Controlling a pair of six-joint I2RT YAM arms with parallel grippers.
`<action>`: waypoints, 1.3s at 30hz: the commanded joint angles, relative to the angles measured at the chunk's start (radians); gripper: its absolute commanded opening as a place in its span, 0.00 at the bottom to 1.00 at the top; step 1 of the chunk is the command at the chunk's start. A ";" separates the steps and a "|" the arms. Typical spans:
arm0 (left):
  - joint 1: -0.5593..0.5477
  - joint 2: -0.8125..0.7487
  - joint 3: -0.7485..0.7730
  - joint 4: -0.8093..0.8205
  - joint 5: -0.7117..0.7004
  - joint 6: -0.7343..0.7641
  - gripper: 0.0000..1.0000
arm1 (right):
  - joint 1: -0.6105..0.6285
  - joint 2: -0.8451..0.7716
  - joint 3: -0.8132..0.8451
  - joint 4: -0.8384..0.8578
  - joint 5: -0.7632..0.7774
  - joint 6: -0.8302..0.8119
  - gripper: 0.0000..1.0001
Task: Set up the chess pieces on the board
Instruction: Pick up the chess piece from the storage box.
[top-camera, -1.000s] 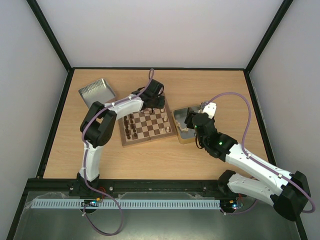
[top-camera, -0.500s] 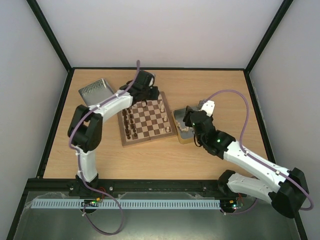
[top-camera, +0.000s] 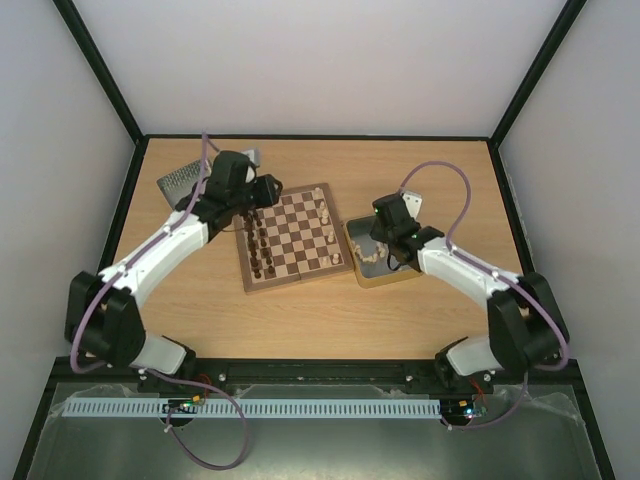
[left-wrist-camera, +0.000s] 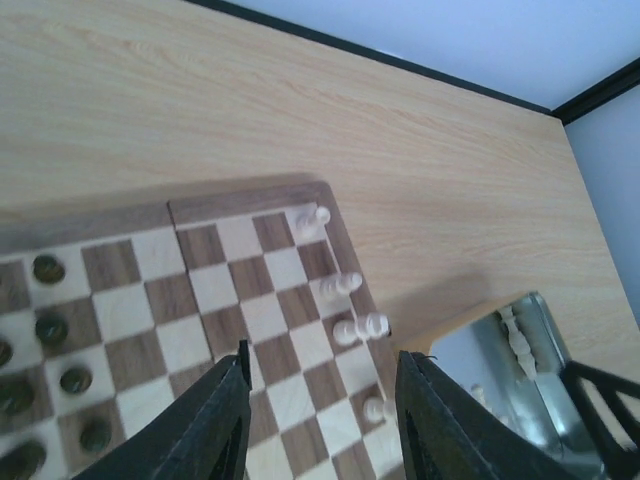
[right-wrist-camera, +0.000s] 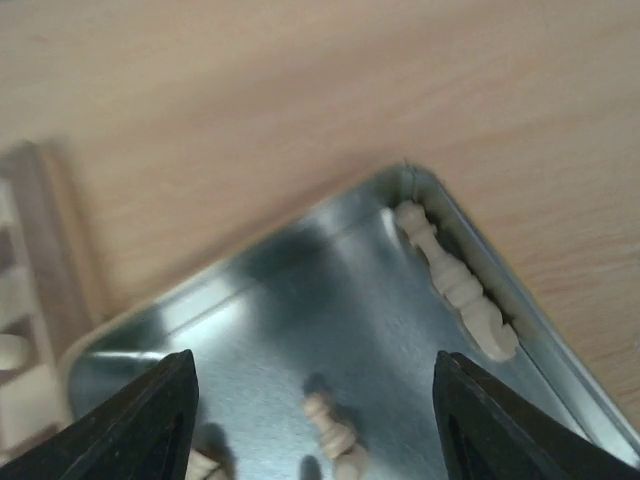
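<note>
The board (top-camera: 292, 240) lies mid-table. Dark brown pieces (top-camera: 258, 250) fill its left columns. A few cream chess pieces (top-camera: 328, 232) stand along its right edge; in the left wrist view they show as a line (left-wrist-camera: 360, 327) on the board (left-wrist-camera: 150, 290). My left gripper (top-camera: 268, 192) is open and empty above the board's far-left corner, its jaws (left-wrist-camera: 322, 370) wide apart. My right gripper (top-camera: 378, 243) is open and empty over a metal tin (top-camera: 392, 270). Cream pieces lie in that tin: a tall one (right-wrist-camera: 455, 280) along the wall, a small one (right-wrist-camera: 335, 430) between my jaws (right-wrist-camera: 312, 400).
A second metal tin (top-camera: 183, 180) lies at the far left, partly hidden behind my left arm. The right tin (left-wrist-camera: 470, 360) touches the board's right edge. Black frame rails border the table.
My left arm has swung left, from the board's far-right part to its far-left corner. My right gripper has shifted a little farther over the tin. Both stay open.
</note>
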 joint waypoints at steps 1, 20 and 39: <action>0.014 -0.137 -0.117 0.017 0.008 -0.017 0.43 | -0.057 0.114 0.045 -0.086 -0.174 -0.030 0.60; 0.026 -0.287 -0.243 -0.052 -0.166 0.020 0.40 | -0.058 0.330 0.135 -0.226 -0.188 -0.086 0.27; 0.032 -0.279 -0.245 -0.032 -0.094 0.023 0.42 | -0.058 0.222 0.110 -0.228 -0.166 -0.096 0.02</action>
